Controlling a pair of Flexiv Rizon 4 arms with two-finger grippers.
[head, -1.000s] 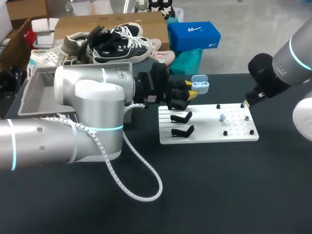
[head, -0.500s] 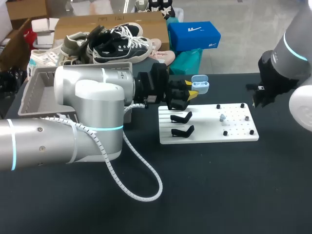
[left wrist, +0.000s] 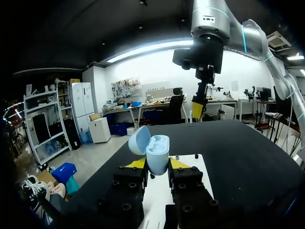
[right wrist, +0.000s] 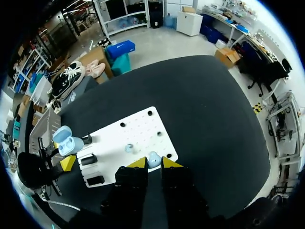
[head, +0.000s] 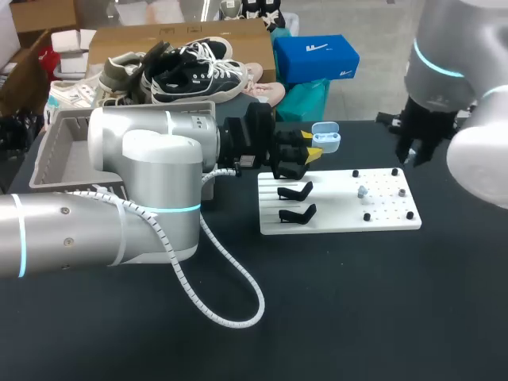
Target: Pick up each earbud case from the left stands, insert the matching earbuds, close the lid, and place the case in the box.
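– While your left arm reaches in from the left, your left gripper [left wrist: 157, 165] is clenched on the earbud case [left wrist: 157, 151], with one yellow tip on each side of its body.

– Yes, and you can see the case standing upright in that grip, with its lid [left wrist: 138, 140] swung open to one side. From above, the case is held off the table [head: 341, 317], just past the far left corner of the white board [head: 341, 208].

– Now check your right gripper [right wrist: 154, 164]. It is raised above the right end of the board and grasps a pale blue earbud [right wrist: 153, 158] between its yellow tips.

– That puts your two grippers well apart, one at each end of the board. From your left wrist, the right arm hangs well ahead of the case, one yellow tip pointing down at the table.

– On the board itself you have a second earbud [right wrist: 128, 148] lying near the middle, among the black pegs.

– You also have three black stands [head: 295, 191] at the board's left end, one behind the other. The far one is close under the left gripper.

– Your grey box [head: 63, 151] sits at the far left of the table, partly hidden behind the left arm.
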